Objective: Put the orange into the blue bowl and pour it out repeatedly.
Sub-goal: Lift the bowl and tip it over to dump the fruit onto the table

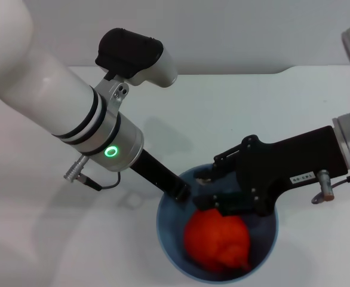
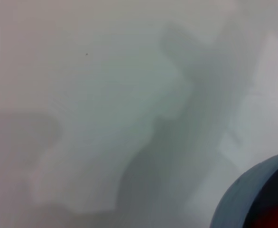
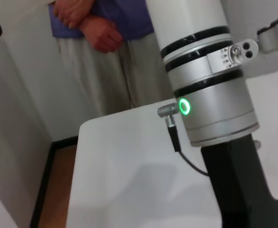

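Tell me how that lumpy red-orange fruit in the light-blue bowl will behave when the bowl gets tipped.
The lumpy red-orange fruit looks roundish, so it will probably roll out, wobbling rather than running straight. The glossy light-blue bowl looks smooth, so little should hold the fruit back. The right gripper sits just above the fruit and the left gripper is at the rim; either might block it.

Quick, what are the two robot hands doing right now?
Left gripper: at the blue bowl rim; open or shut cannot be told.
Right gripper: over the orange in the bowl; grip cannot be told.
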Controlling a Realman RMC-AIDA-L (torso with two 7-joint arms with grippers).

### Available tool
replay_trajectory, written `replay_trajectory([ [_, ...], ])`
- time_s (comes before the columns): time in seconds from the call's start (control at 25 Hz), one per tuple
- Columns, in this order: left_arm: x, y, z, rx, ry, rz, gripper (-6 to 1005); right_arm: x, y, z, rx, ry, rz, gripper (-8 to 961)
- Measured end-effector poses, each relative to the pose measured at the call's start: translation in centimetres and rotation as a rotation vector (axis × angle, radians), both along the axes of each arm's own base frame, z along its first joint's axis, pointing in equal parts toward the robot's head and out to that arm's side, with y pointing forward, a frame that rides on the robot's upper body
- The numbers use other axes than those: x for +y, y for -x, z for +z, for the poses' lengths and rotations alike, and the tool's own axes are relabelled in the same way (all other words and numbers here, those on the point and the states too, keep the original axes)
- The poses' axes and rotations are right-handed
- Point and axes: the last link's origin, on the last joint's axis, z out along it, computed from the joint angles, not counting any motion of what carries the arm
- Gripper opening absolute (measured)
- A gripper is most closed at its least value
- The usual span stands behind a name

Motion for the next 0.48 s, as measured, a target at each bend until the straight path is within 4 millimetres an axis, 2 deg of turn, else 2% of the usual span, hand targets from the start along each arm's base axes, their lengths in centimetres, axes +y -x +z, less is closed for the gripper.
replay_trajectory([
  [0.08,0.1,0.0,0.1,-0.002,-0.004,-0.001,1,0.2,0.0,0.3,0.008,-0.011,-0.018,199],
  [0.2,0.3,0.3,0.2,-0.006,-0.026,-0.005,0,0.5,-0.2,1.9,0.035,-0.073,-0.056,330],
  [0.28,0.6,0.5,0.4,-0.018,-0.060,-0.013,0,0.7,-0.8,3.5,0.054,-0.125,-0.110,482],
  [0.32,0.8,0.7,0.7,-0.029,-0.089,-0.020,0,0.9,-1.2,4.3,0.064,-0.151,-0.146,558],
  [0.48,1.6,1.2,2.4,-0.048,-0.269,-0.093,0,1.3,-4.7,7.5,0.137,-0.228,-0.402,639],
])
